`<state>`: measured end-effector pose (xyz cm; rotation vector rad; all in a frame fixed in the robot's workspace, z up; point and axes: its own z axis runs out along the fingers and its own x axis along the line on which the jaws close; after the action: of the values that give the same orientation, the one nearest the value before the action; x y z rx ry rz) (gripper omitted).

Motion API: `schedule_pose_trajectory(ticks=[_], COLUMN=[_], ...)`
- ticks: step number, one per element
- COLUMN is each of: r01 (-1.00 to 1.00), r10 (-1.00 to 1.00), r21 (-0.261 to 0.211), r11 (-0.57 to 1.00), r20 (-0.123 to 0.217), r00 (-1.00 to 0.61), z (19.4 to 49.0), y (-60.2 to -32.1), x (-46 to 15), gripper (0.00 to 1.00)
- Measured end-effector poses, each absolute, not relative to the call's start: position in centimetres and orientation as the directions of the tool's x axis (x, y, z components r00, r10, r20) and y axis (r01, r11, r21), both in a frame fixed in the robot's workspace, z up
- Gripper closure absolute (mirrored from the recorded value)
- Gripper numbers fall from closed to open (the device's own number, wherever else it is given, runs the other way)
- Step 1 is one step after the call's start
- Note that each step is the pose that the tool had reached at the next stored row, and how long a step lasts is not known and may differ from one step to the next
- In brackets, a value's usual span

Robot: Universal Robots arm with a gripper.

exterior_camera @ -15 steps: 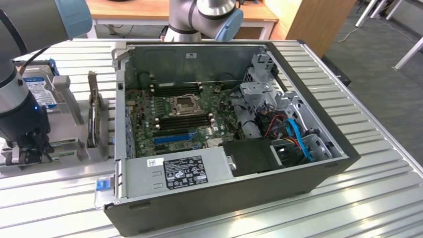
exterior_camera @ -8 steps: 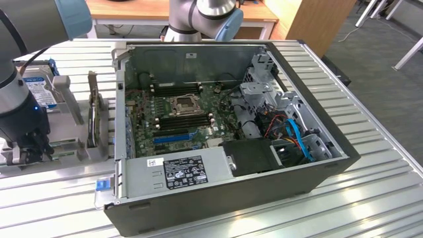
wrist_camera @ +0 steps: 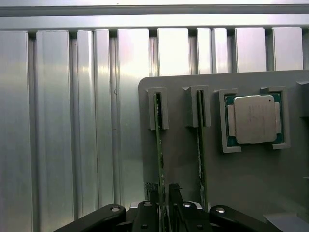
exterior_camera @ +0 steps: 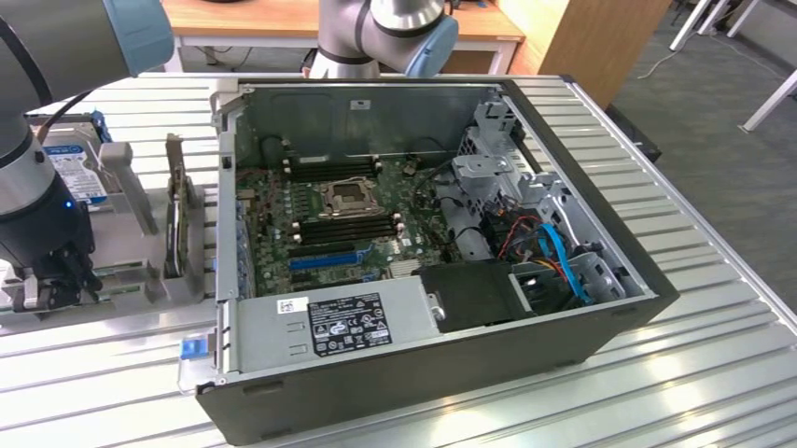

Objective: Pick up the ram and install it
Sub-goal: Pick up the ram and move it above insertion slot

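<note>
Ribbed metal table (exterior_camera: 697, 373); wooden desk (exterior_camera: 249, 23) behind. Open computer case (exterior_camera: 598, 322) on the table. Grey holder (wrist_camera: 251, 179) beside the case holds the ram (wrist_camera: 159, 145) on edge in a slot. The gripper (wrist_camera: 164, 212) is closed narrowly on the ram, hiding its near end. Second stick (wrist_camera: 200, 145) and processor (wrist_camera: 254, 118) sit alongside.

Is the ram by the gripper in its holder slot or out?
In. The ram stands on edge, its end seated in the gray holder's slot.

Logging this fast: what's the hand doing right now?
Hand: closed on the memory stick, which stands on edge in the grey holder.
</note>
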<state>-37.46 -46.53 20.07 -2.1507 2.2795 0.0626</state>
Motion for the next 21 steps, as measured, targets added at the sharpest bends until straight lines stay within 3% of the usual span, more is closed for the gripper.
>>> schedule_pose_trajectory(ticks=[5, 6, 8, 21], r01=[-0.998, -0.998, -0.998, -0.999], r10=[-0.998, -0.998, -0.998, -0.998], r21=[0.024, 0.024, 0.024, 0.024], r11=[0.058, 0.058, 0.058, 0.044], r20=[-0.033, -0.033, -0.033, -0.033], r00=[-0.059, -0.058, -0.059, -0.044], z=[20.07, 20.07, 20.07, 20.07], y=[-46.53, -46.53, -46.53, -46.53], x=[-37.47, -37.47, -37.47, -37.46], gripper=[0.79, 0.85, 0.88, 0.88])
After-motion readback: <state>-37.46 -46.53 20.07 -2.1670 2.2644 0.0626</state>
